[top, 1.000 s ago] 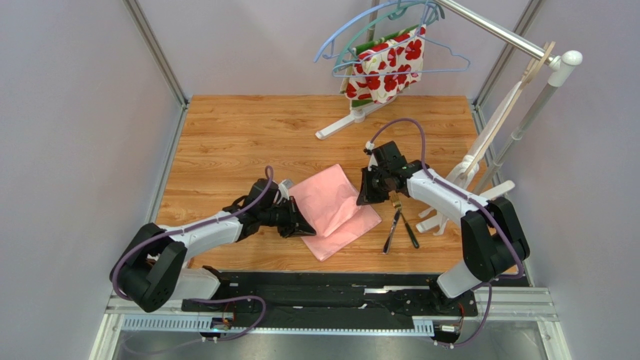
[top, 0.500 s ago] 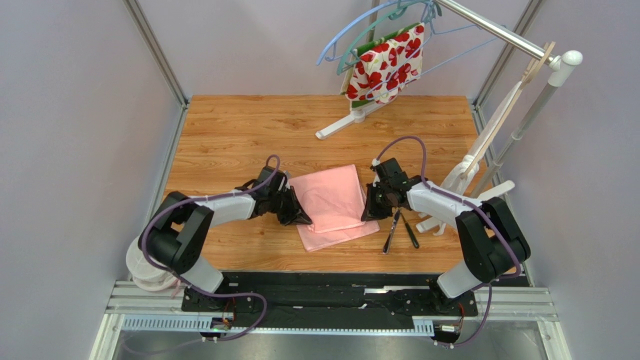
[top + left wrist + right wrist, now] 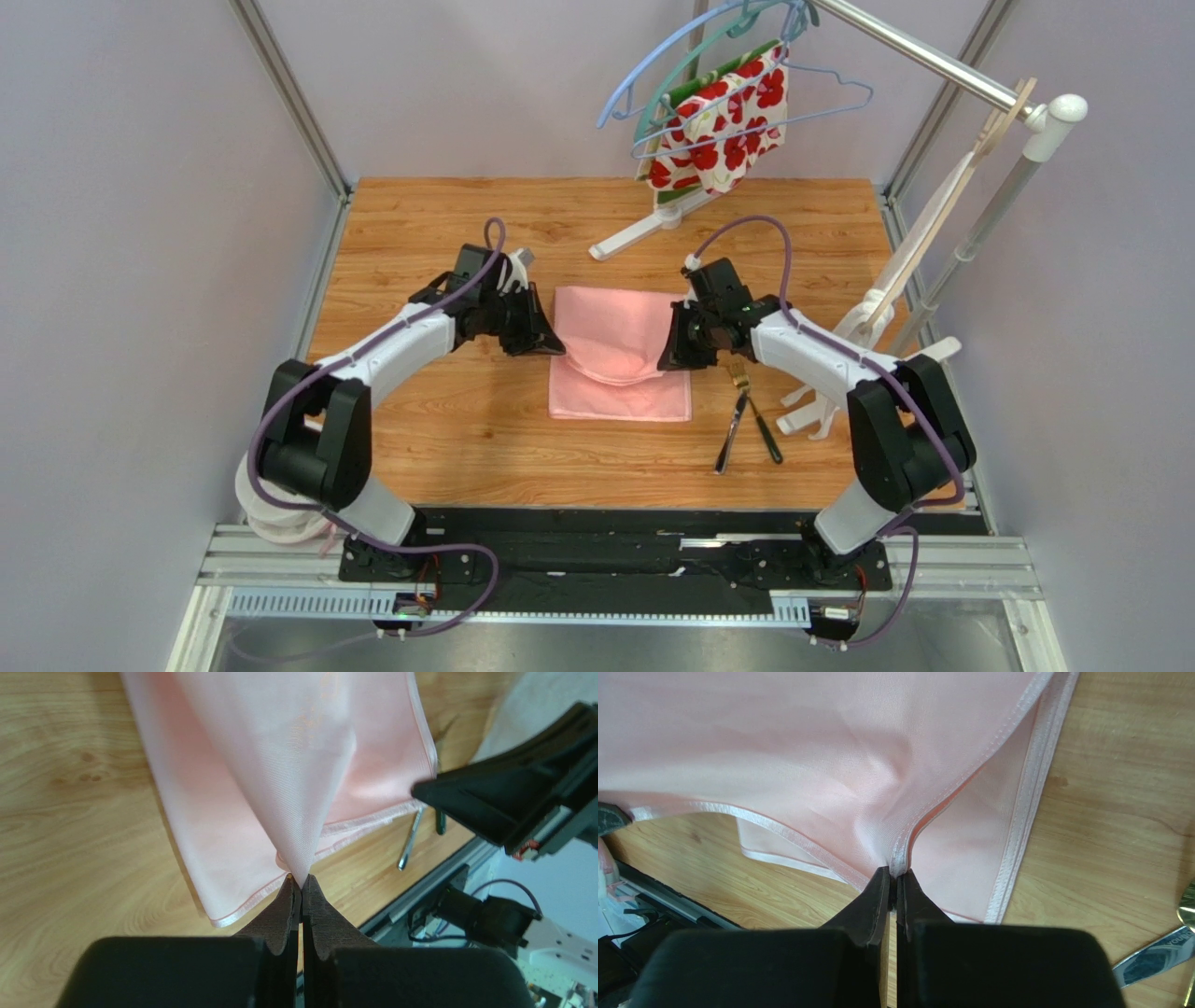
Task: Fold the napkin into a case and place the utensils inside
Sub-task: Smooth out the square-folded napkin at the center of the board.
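Now the napkin (image 3: 620, 395) lies squared to the surface edges at mid-surface, no longer diagonal. Both arms have moved toward the far edge with one layer sagging between them, so a fold is under way. The left jaws and the right jaws are each clenched on a hem corner. The utensils (image 3: 744, 427) lie just beside the napkin, toward the right edge.

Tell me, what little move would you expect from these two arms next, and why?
Probably carry both grippers on toward the far edge, keeping the held layer raised. The left gripper and right gripper each pinch one end of the napkin's lifted layer, and the cloth between them sags above the layer lying on the table.
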You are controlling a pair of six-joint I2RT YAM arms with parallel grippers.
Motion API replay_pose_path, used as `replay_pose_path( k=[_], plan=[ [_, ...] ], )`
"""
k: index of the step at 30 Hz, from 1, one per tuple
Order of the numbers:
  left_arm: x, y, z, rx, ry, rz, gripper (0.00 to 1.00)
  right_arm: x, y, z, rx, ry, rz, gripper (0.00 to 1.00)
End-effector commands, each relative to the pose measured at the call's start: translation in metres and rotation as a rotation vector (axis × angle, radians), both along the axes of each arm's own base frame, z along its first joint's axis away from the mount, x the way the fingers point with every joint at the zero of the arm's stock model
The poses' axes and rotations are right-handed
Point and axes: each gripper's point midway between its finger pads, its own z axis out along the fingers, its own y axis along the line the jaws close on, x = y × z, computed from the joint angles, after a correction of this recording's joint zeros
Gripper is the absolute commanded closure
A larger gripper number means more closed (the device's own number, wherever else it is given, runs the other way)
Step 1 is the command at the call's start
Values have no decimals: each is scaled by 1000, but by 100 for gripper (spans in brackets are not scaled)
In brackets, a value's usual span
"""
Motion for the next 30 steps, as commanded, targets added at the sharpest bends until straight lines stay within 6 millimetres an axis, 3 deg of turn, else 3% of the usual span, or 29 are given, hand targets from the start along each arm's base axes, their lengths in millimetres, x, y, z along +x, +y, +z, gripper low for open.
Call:
replay_pose_path(
  k=[1, 8, 13, 19, 23, 30],
  plan=[
    [-26, -7, 35, -87, -25, -83, 100, 8, -4, 39, -28, -80, 24, 100],
    [-26, -7, 70, -136, -92, -45, 100, 11, -6, 84, 2, -163, 28, 100],
    [-17, -7, 77, -123, -104, -36, 100, 20, -14, 109, -12, -210, 16, 100],
    [5, -7, 99, -142, -137, -31, 100, 33, -25, 126, -16, -245, -10, 100],
    [22, -10, 136, -167, -208, -34, 100, 41, -28, 140, -15, -273, -19, 100],
    [39, -13, 156, -174, -234, -42, 100, 50, -34, 144, -10, -276, -33, 100]
  ],
)
